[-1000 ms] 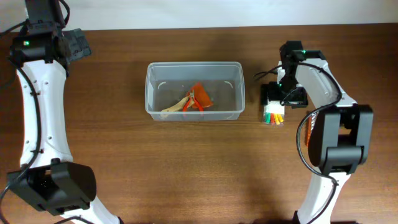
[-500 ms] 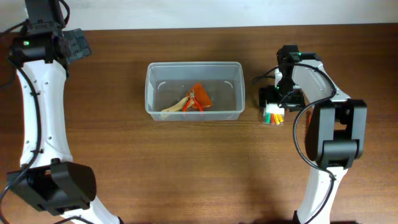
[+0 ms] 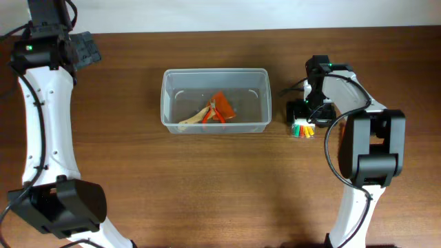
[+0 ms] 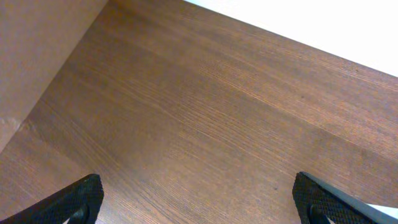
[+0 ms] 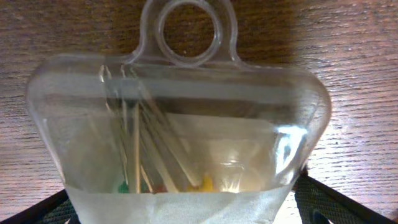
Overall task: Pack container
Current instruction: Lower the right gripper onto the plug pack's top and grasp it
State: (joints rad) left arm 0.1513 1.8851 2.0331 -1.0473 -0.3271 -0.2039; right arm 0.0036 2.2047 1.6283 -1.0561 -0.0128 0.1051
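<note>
**Hidden or unclear.** In the overhead view the right arm's wrist covers most of the right end effector (image 3: pixel 302 112), so its fingers cannot be made out there. The right wrist view shows only two dark fingertips (image 5: pixel 336 208), cut off at the lower corners of the frame. A clear packet (image 5: pixel 180 137) with a hang hole fills that view. Thin sticks with coloured tips lie inside it, partly lost in glare. The packet's lower end runs out of frame between the fingers. Whether either finger touches it cannot be told.

**End effectors.** The right one is spread fully, with one finger to each side of the packet and no grip evident. The left end effector (image 3: pixel 84 49) is also spread fully, with nothing between its fingers. Its wrist view shows bare worktop (image 4: pixel 199 112), a white area past its edge, a pale surface at upper left and two finger ends at the bottom corners.

**Container.** The container (image 3: pixel 215 71) sits mid-worktop with its top open. An orange item (image 3: pixel 222 107) and a pale item (image 3: pixel 193 121) lie inside, touching; what they are cannot be told. The container lies to the left of the right end effector, near but apart from it. The packet rests on the worktop just beyond the container's right end wall. The left end effector is well apart from the container, at the far left corner.
</note>
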